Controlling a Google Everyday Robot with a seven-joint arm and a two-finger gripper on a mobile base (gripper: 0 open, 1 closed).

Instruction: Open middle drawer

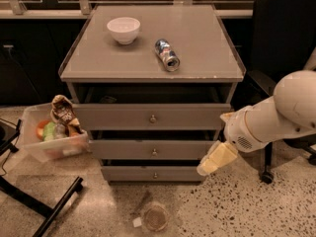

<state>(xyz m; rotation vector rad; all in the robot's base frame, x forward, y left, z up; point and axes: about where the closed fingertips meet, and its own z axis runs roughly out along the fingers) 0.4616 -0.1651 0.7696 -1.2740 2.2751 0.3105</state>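
The middle drawer (123,150) is the grey-brown front of medium height in the cabinet, with a small round metal knob (154,152) at its centre. It stands a little out from the cabinet, below the taller top drawer (113,117) and above the shorter bottom drawer (128,174). My gripper (216,159), cream-coloured at the end of the white arm (276,115), hangs just off the right end of the middle drawer front. It is level with that front, well right of the knob, and holds nothing that I can see.
A white bowl (123,29) and a soda can (167,55) lying on its side sit on the cabinet top (197,28). A clear bin of snacks (49,147) stands at the left. A black chair (281,43) is behind the arm. A flat round cover is set in the floor in front.
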